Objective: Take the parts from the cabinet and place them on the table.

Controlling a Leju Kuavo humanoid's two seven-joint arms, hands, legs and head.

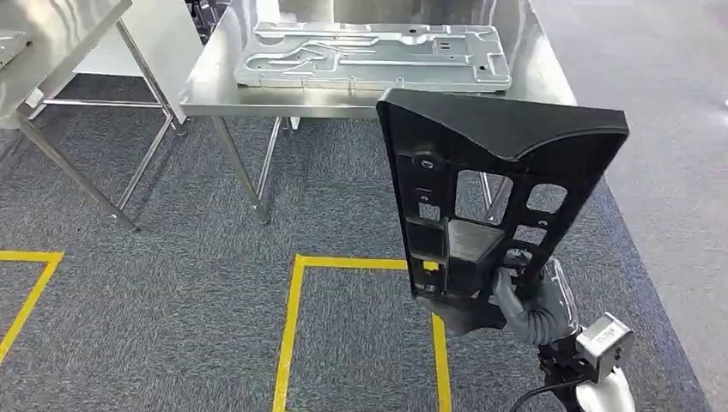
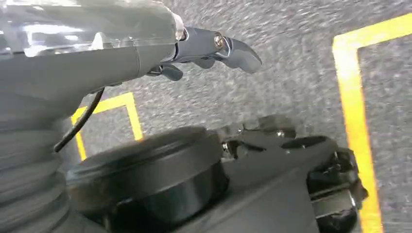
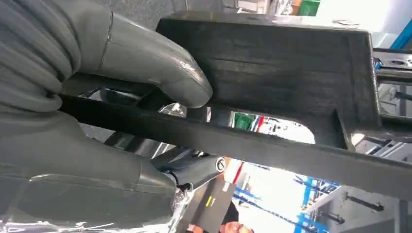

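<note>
The right robot hand (image 1: 525, 296) grips the black part (image 1: 489, 193) by its lower ribs, upright, near the steel bench (image 1: 206, 86). It looks rigid and top-heavy, so a low hold may let it tip. The left robot hand (image 2: 204, 48) hangs with nothing in it, fingers loosely curled.

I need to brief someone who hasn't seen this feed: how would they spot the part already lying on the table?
Look at the steel table standing on the grey carpet straight ahead. Flat on its top lies the stamped metal plate, silver-grey with raised ribs and small holes. It differs from the black plastic frame, which the right hand holds upright in front of the table, dark and pierced by large openings.
</note>
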